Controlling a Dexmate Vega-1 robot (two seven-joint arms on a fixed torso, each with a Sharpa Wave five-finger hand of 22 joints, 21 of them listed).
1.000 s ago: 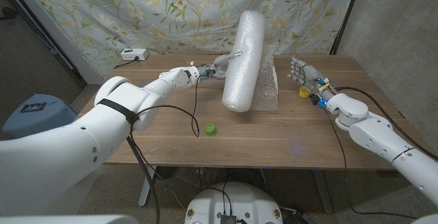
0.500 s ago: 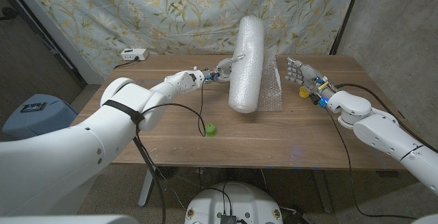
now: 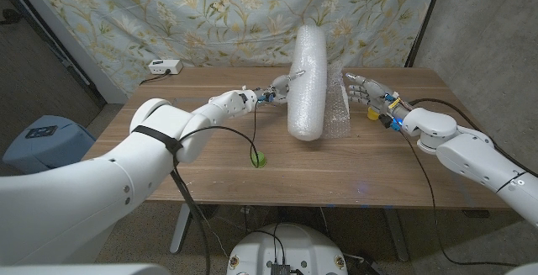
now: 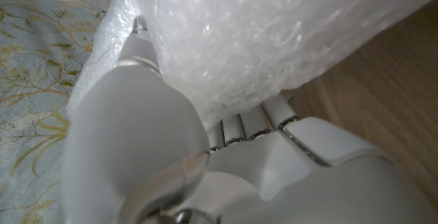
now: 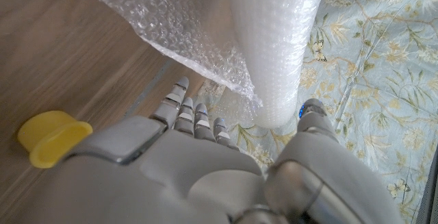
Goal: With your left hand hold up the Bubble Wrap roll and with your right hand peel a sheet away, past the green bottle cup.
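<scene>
The white Bubble Wrap roll (image 3: 307, 77) is held above the table's middle back, pointing away from me, its near end off the wood. My left hand (image 3: 282, 87) grips its side; in the left wrist view the fingers (image 4: 250, 125) wrap around the roll (image 4: 287, 39). A loose sheet (image 3: 336, 111) hangs off the roll's right side. My right hand (image 3: 361, 90) is just right of that sheet, fingers apart, holding nothing. In the right wrist view its fingertips (image 5: 181, 111) sit close under the sheet's edge (image 5: 185, 35). The green bottle cup (image 3: 259, 159) lies near the front, left of the roll.
A yellow cup (image 3: 372, 113) sits by my right wrist, also in the right wrist view (image 5: 51, 136). A small white box (image 3: 164, 67) is at the table's back left corner. A floral curtain (image 3: 210, 14) hangs behind the table.
My left hand has carried the roll to the right and turned it to point more straight back. My right hand has edged left, closer to the loose sheet.
</scene>
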